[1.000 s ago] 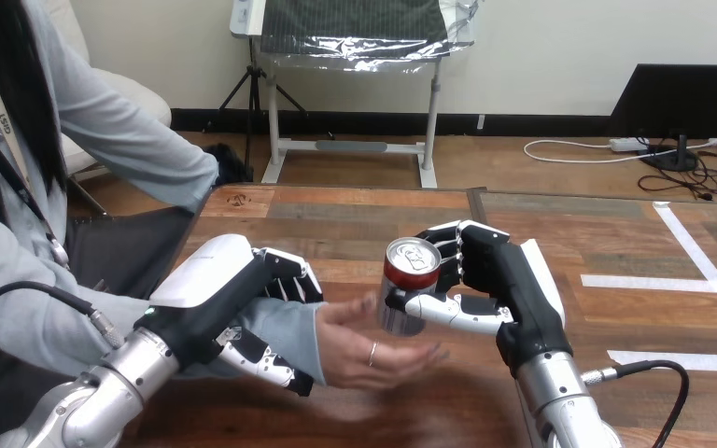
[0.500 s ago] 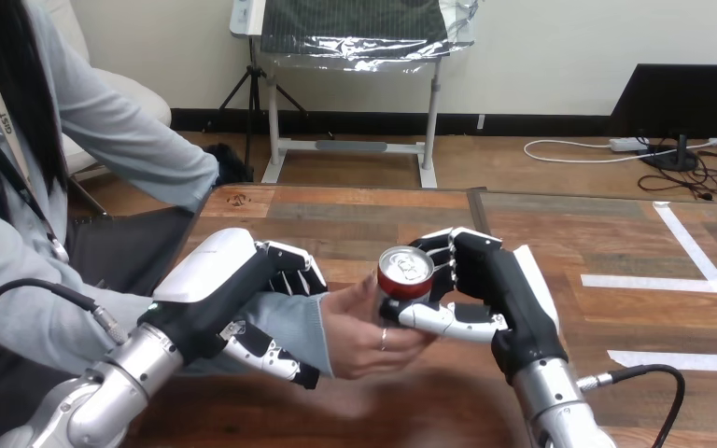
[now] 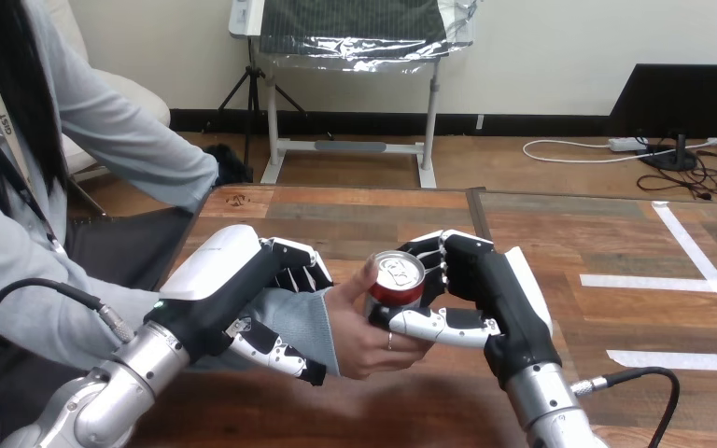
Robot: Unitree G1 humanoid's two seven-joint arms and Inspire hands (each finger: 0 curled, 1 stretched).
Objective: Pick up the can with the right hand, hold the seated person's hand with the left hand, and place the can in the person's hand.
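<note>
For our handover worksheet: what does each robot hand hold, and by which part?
Right hand holds the can by its side; the person's hand is on it too. Left hand curls round the person's wrist.

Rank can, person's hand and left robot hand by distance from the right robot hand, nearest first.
1. Can, in the right robot hand's grip.
2. Person's hand, just left, round the can.
3. Left robot hand, farthest, at the view's left.

We're seeing a shiny metal can (image 3: 398,273), glossy white plastic on the left robot hand (image 3: 229,280), matt wood bench (image 3: 336,210).
</note>
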